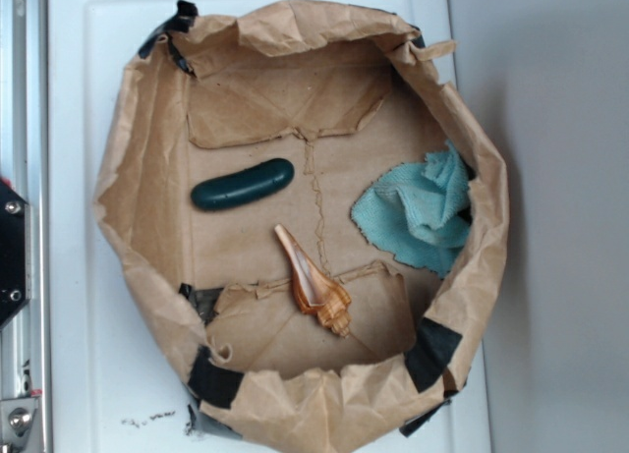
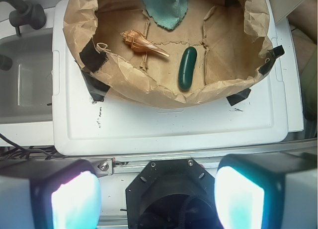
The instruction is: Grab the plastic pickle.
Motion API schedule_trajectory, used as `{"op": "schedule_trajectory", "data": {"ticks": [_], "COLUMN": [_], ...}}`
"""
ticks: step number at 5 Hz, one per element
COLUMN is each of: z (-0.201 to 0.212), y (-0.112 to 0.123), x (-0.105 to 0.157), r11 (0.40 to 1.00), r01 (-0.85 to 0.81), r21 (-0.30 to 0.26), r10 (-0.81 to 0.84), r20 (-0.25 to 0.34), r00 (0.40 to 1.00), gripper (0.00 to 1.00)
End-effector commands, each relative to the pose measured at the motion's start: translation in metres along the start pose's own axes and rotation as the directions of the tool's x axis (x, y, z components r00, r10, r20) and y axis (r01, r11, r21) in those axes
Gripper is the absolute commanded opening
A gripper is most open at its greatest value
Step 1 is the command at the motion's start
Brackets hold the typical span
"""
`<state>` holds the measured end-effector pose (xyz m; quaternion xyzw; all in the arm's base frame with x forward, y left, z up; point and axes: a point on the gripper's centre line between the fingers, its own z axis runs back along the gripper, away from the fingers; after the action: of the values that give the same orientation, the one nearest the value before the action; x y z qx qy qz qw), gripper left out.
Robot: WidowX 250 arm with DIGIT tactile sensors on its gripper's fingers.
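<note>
**A slick, rigid pickle waiting on crinkled paper**

The plastic pickle (image 1: 242, 185) lies flat on the floor of a shallow brown paper tray (image 1: 138, 207), whose crumpled walls are held up by strips of black tape (image 1: 430, 353). In the exterior view it sits toward the left half of the tray, its long axis running roughly across the picture with a slight upward tilt at the right end. An orange-brown seashell (image 1: 313, 284) lies near it but apart, and a teal cloth (image 1: 421, 213) is bunched against the right wall, well apart from it. Nothing touches the pickle.

The hand (image 2: 158, 199) is seen only from the wrist view, pulled back outside the tray beyond the edge of the white surface (image 2: 164, 124), with its two glowing fingers (image 2: 74, 201) standing wide apart and nothing between them.

The pickle looks like hard, glossy moulded plastic: probably light, stiff and not fragile, but slippery. Its rounded ends would likely squirt out of a pinch, so the better hold is across the middle, jaws closing on the two long sides, square to its length. The slight curve suggests it may roll or pivot if touched off-centre. The near tray wall rises just beside it in the wrist view, so a descent from above seems safer than a slanted reach.
</note>
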<state>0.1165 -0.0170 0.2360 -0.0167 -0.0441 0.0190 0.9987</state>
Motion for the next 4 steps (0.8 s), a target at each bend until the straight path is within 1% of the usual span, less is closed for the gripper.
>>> {"op": "schedule_trajectory", "data": {"ticks": [1,2,4], "z": [0.000,-0.011,-0.011], "y": [0.000,-0.013,-0.013], "x": [0.000,0.049,0.049], "r11": [1.000,0.997,0.997], "r01": [0.000,0.082,0.082], "r21": [0.000,0.016,0.016], "r10": [0.000,-0.083,-0.083], "r20": [0.000,0.053,0.053], "r00": [1.000,0.995,0.995], "gripper": [1.00,1.00,1.00]}}
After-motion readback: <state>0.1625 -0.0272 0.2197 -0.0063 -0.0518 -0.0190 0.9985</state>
